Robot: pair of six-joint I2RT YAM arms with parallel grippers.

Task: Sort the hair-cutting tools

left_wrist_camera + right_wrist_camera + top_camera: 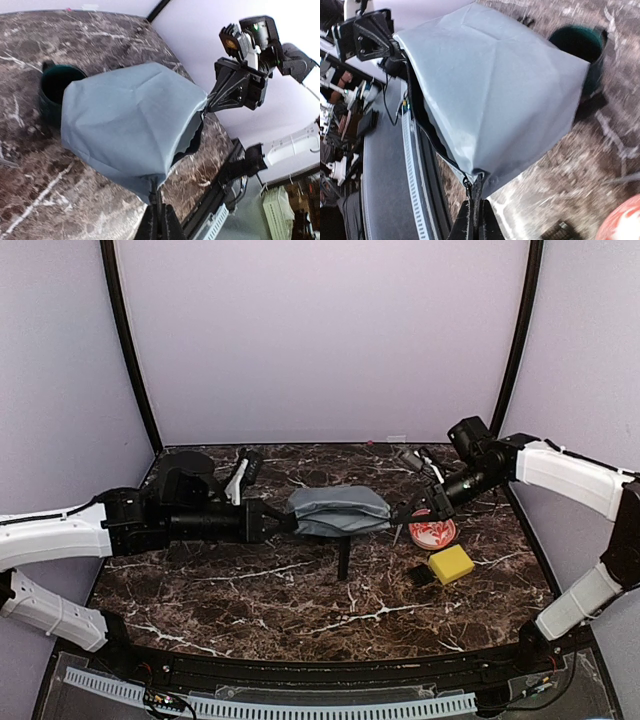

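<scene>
A grey zip pouch [338, 510] hangs above the table, stretched between both grippers. My left gripper [281, 522] is shut on its left end [159, 197], and my right gripper [405, 512] is shut on its right end beside the zip pull [479, 192]. The zip gapes open along the near side [192, 140]. A long black comb [344, 558] lies under the pouch. Small metal scissors [412, 456] seem to lie at the back right.
A dark green cup [190, 466] stands at the back middle, behind the pouch [57, 90]. A red-and-white plate [432, 532] sits right of centre, with a yellow sponge [451, 563] and a small black object [420, 575] in front of it.
</scene>
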